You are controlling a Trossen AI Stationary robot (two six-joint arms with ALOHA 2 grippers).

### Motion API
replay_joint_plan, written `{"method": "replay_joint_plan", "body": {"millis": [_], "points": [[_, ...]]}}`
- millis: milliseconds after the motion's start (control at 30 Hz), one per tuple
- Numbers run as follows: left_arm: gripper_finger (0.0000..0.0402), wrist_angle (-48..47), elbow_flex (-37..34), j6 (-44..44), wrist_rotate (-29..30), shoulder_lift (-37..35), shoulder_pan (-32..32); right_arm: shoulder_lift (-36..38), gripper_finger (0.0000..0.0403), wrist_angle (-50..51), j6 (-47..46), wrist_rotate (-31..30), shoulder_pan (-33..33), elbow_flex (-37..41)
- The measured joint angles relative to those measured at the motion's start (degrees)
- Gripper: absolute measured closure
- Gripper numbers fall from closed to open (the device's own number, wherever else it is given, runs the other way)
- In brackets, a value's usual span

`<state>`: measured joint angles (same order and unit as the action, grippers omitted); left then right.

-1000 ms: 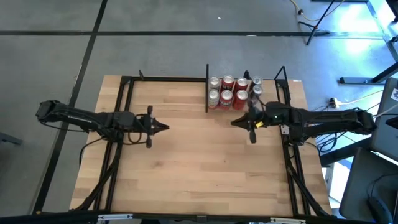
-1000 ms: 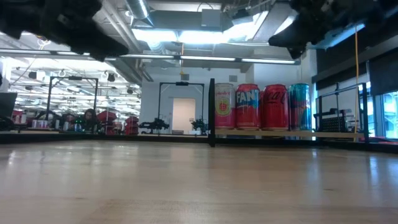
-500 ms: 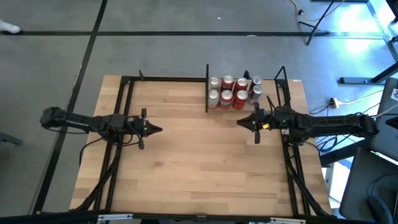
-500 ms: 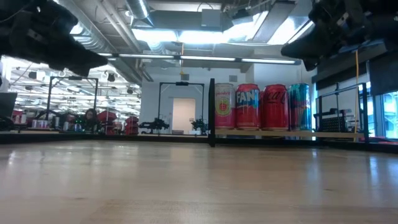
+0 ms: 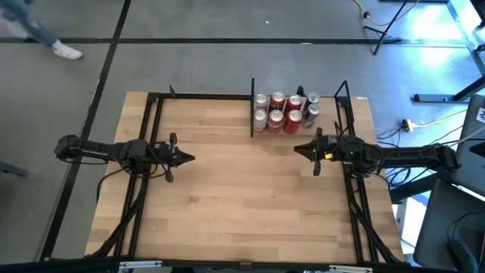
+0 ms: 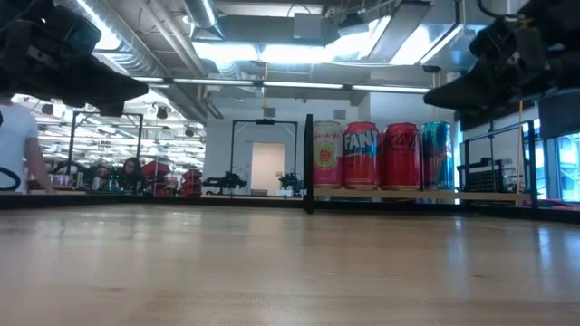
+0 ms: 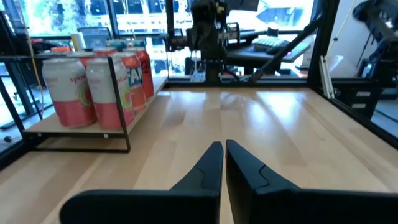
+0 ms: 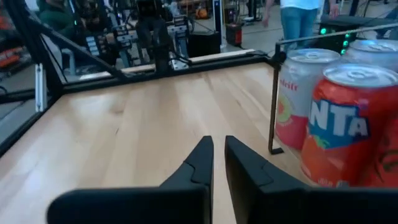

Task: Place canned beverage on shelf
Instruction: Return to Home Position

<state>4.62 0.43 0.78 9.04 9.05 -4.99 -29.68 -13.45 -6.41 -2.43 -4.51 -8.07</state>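
Several cans [image 5: 284, 111] stand upright in two rows on the shelf's light wood floor [image 6: 417, 193] at the table's far right. The shelf is edged by a black divider plate [image 5: 251, 117] and black posts. The cans also show in the left wrist view [image 7: 93, 87] and the right wrist view [image 8: 348, 118]. My left gripper [image 5: 191, 158] hovers shut and empty over the table's left half, pointing right. My right gripper [image 5: 297, 150] hovers shut and empty just in front of the shelf, pointing left. Each shows shut in its own wrist view, left [image 7: 224, 146] and right [image 8: 218, 142].
A black metal frame [image 5: 155, 136] runs along the table's left, right and far sides. Bare wood tabletop [image 5: 242, 189] lies between the two grippers. A person [image 6: 14, 145] walks in the room beyond the table.
My left gripper has drawn back toward the table's left edge. My right gripper has drawn back toward the right edge and sunk a little. Both stay shut and empty. The cans have not moved.
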Motion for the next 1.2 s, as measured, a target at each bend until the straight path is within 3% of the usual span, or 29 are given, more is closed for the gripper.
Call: {"method": "replay_joint_plan", "body": {"millis": [267,633,933,1200], "points": [[0.0401,0.0,0.0,0.0,0.0,-1.8,0.0,12.0,0.0375,1.8,-1.1,-1.7,0.0,6.2],[0.0401,-2.7,0.0,0.7,-1.1,-5.9,0.0,26.7,0.0375,13.6,-2.4,-4.0,0.0,6.7],[0.0401,-2.9,0.0,0.7,-1.8,-8.8,0.0,27.8,0.0375,13.8,-1.3,-3.8,0.0,6.7],[0.0401,-3.1,0.0,-0.6,-3.4,-8.4,0.0,25.6,0.0375,12.4,-1.1,0.7,0.0,7.6]]}}
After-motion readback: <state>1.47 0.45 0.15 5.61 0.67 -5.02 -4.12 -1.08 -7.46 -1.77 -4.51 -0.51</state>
